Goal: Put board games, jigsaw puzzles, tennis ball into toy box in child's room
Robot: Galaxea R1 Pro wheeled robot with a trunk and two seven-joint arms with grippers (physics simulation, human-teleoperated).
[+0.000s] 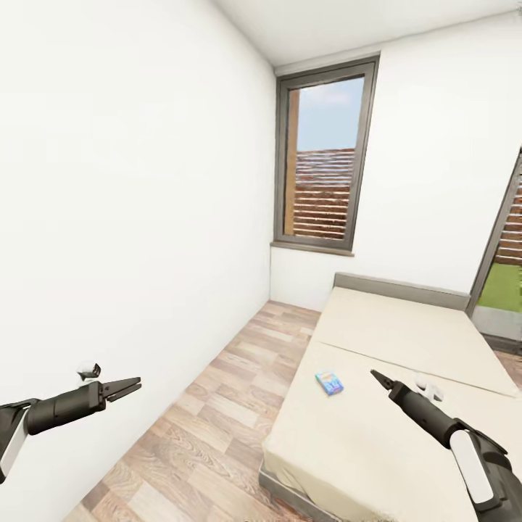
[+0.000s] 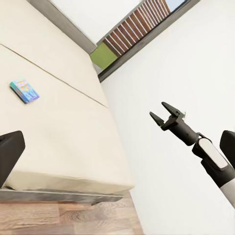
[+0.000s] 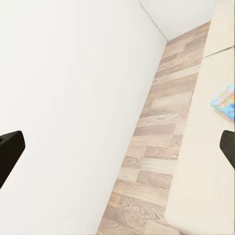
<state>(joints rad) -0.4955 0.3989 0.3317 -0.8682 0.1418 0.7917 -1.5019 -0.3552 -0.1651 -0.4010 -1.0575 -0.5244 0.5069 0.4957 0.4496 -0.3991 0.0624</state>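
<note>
Small blue board game lies flat mid-bed, nearer the floor-side edge; both tools empty w/ jaws apart, so bring right tool down square over it & pinch across its short sides.

Bed: beige cover, dark grey frame and headboard.
Board game: small, blue, with multicolour print.
Floor: wood-plank pattern, pale brown and grey.
Walls: plain white.
Window: dark grey frame; blue sky and brown slatted fence beyond.
Left end effector: black fingers, white arm segment behind.
Right end effector: black, likewise white behind.
</note>
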